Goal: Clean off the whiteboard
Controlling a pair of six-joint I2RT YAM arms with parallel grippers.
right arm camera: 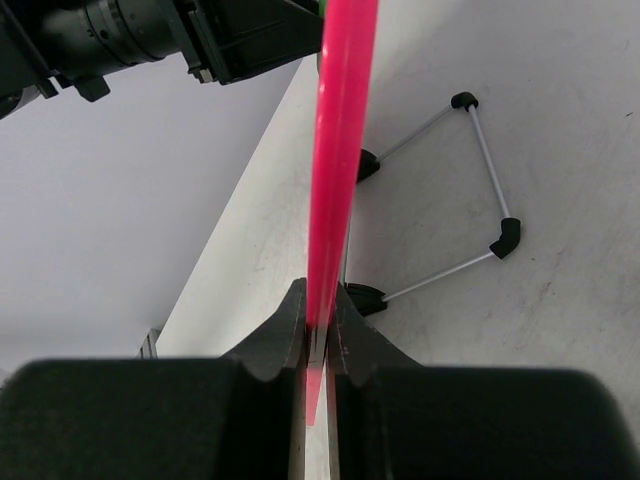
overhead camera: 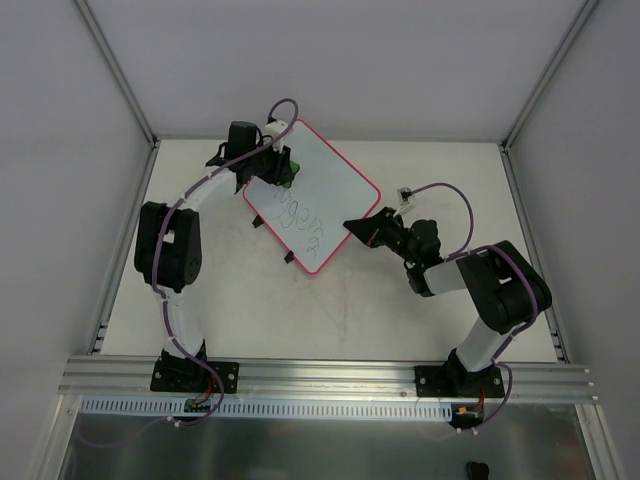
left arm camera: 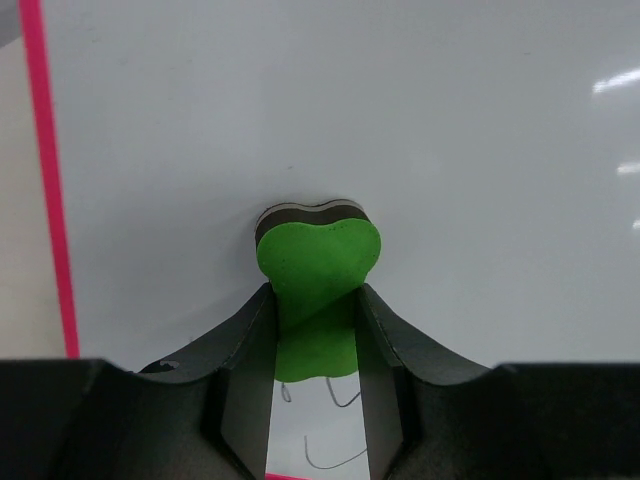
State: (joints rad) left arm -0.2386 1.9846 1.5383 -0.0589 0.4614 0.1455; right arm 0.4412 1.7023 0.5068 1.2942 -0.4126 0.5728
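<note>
Your left pincer [left arm camera: 315,300] is pinching the green eraser [left arm camera: 318,250] and pressing it against the whiteboard [left arm camera: 420,130], which is sitting toward the desk's [overhead camera: 400,320] far edge, left of centre. Your right pincer [right arm camera: 320,312] is clamping the board's thin rim [right arm camera: 335,150]. If you are pushing too hard, you are risking that rim sliding out of the clamp or the eraser twisting loose. The scribbles [overhead camera: 303,220] are waiting nearer the front edge.

Fig.: L arm arched over whiteboard [overhead camera: 325,190] far-left edge; L gripper [overhead camera: 283,165] clamped on green eraser [left arm camera: 318,265], held against board face. R arm elbow-bent beside whiteboard's right edge; R gripper [overhead camera: 350,226] pinched its frame.
</note>
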